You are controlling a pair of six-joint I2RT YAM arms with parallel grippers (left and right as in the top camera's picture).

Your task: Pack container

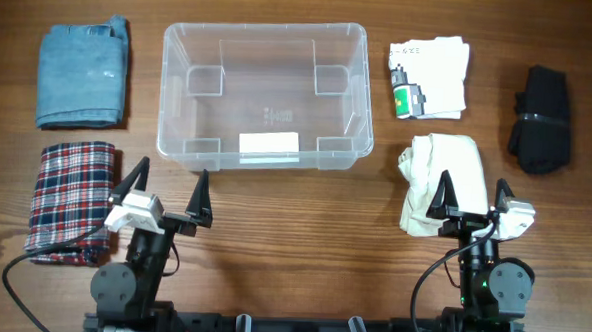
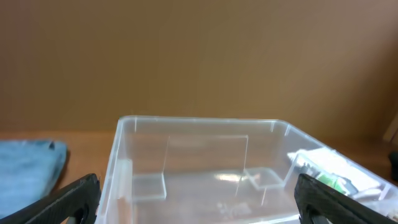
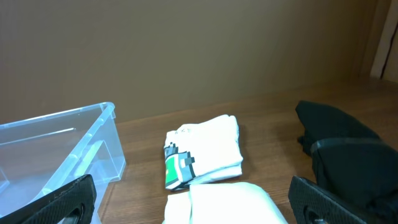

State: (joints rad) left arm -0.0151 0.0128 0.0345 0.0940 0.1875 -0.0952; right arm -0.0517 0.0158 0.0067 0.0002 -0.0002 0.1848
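Note:
The container (image 1: 267, 26) is a clear plastic bin standing empty at the table's middle, its white label on the near long side. My left gripper (image 1: 173, 171) is open just in front of its near left corner, with nothing between the fingers. In the left wrist view the container (image 2: 199, 123) fills the space ahead of the open left gripper (image 2: 196, 186). My right gripper (image 1: 473, 182) is open over the near end of a folded cream garment (image 1: 437, 180). The right wrist view shows that garment (image 3: 224, 202) below the open right gripper (image 3: 191, 186), and the container's corner (image 3: 62, 124) at left.
Folded blue denim (image 1: 83, 72) and a red plaid cloth (image 1: 69, 198) lie left of the bin. To its right lie a white printed shirt (image 1: 429, 80) and a black bundle (image 1: 540, 119). Cables run by both arm bases at the front edge.

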